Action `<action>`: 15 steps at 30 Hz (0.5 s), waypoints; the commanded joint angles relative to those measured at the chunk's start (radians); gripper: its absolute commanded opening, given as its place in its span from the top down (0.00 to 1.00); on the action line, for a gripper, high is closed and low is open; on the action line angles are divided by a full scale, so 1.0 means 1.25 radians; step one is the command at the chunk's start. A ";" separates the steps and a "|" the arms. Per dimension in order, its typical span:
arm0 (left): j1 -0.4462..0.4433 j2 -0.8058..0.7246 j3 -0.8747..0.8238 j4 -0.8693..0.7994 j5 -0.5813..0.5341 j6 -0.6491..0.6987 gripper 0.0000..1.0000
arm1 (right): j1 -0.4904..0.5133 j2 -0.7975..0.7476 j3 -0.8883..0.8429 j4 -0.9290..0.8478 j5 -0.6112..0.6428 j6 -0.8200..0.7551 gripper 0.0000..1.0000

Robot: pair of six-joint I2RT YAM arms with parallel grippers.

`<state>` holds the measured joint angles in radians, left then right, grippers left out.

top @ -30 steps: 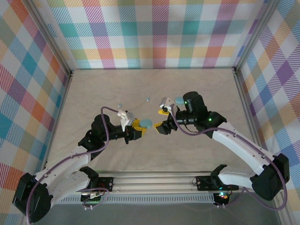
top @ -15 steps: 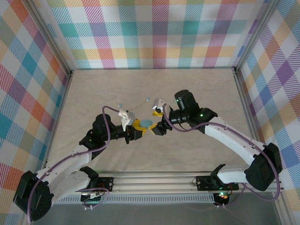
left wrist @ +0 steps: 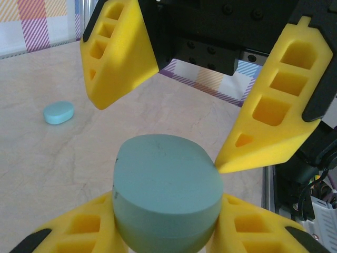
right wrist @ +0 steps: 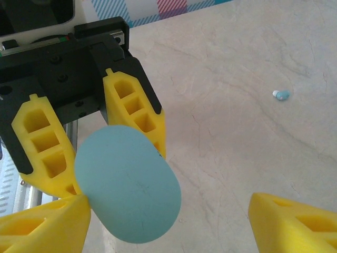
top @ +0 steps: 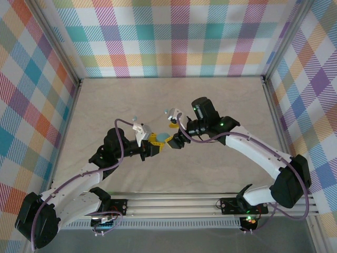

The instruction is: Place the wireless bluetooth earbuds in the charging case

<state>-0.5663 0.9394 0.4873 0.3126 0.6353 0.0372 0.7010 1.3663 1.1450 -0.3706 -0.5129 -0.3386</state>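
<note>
checked walls [top: 174,37] in many colours stand around a pale surface [top: 105,100], and both arms meet over the middle of it. the left claw [top: 158,141] is clenched on a pale blue case [left wrist: 166,184] and holds it, as it seems, a little off the surface, with its rounded face toward the other arm. the right claw [right wrist: 168,203] is released, its yellow fingers [left wrist: 274,121] spread wide on both sides of the case. one tip seems to touch the edge, but it grasps nothing. the case looks closed; i see only a thin seam on it. two tiny buds [right wrist: 281,94] lie close together on the surface, well apart from the claws. a bigger blue oval [left wrist: 58,112] lies farther away, and i cannot tell if it is a second case. so i think the task is near its beginning: the lid must be opened, then each bud picked up and put inside.
</note>
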 commanded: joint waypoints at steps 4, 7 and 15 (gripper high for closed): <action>-0.006 -0.023 0.005 0.014 0.038 -0.004 0.88 | 0.003 -0.039 -0.046 0.028 -0.042 -0.056 0.20; -0.006 -0.025 0.003 0.011 0.037 -0.004 0.88 | 0.002 -0.024 -0.034 0.008 -0.050 -0.069 0.20; -0.006 -0.031 0.005 0.001 0.041 -0.003 0.88 | 0.000 0.034 0.032 -0.015 0.069 -0.040 0.21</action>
<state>-0.5674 0.9222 0.4873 0.3054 0.6449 0.0372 0.7040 1.3746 1.1210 -0.3786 -0.5072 -0.3828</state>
